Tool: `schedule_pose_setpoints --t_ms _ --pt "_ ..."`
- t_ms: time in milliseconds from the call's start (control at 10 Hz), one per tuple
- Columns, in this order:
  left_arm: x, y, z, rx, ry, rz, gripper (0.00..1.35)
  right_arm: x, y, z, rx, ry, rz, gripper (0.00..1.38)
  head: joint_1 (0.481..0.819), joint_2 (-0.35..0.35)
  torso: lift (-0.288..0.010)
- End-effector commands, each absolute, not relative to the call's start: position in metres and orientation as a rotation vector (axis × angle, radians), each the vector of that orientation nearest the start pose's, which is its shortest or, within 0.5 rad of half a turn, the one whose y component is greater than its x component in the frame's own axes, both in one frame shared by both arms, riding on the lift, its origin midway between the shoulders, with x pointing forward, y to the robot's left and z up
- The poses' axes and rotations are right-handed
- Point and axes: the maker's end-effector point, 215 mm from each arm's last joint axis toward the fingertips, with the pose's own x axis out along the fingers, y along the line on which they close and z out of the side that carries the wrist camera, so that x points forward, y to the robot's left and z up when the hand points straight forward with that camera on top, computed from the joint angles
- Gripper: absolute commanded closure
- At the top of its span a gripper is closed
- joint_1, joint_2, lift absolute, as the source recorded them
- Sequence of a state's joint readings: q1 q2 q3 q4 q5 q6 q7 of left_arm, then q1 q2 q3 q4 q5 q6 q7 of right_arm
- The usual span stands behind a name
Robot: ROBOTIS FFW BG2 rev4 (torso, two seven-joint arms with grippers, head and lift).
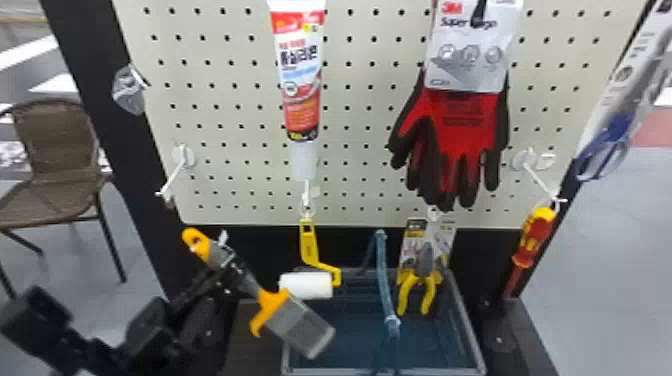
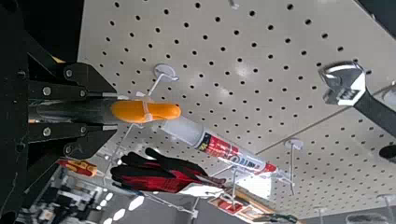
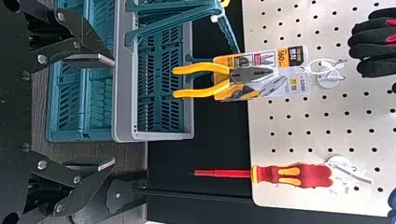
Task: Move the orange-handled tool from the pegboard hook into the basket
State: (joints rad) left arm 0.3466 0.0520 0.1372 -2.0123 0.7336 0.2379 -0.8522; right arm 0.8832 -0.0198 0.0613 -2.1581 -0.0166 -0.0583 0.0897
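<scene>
1. One pegboard stands behind everything.
2. One basket sits below the pegboard's bottom edge.
3. Two grippers: the left gripper is narrowed on the orange-handled tool, its fingers pressing both sides; the right gripper has its fingers partly open.
4. One set of red-and-black gloves hangs right of the pegboard's middle.
5. One tube hangs left of the middle.
6. One orange-handled tool is in the left gripper, tilted, its grey end overlapping the basket's left rim in the head view, apart from the hook near the pegboard's bottom left corner.
7. One roller and one pair of pliers hang by the bottom edge.
8. One screwdriver hangs near the bottom right corner.
</scene>
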Motion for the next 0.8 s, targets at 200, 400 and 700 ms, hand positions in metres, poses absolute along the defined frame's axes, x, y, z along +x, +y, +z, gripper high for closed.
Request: schedule_pose_setpoints --t_ms 200,400,700 --pt "0.439 0.124 -0.264 -0.732 -0.222 -0.813 1.2 0.316 -0.177 -0.405 0.059 0.238 0.145 0.52 0.549 0.0 -0.1" --pt "0.444 0.128 -0.27 -0.74 -0.255 -0.78 1.2 0.314 -0.177 -0.407 0.061 0.242 0.144 0.52 0.549 0.0 -0.1" --pt "0.448 0.122 -0.281 -0.776 -0.259 -0.758 1.2 0.314 -0.177 -0.407 0.062 0.242 0.143 0.52 0.549 0.0 -0.1"
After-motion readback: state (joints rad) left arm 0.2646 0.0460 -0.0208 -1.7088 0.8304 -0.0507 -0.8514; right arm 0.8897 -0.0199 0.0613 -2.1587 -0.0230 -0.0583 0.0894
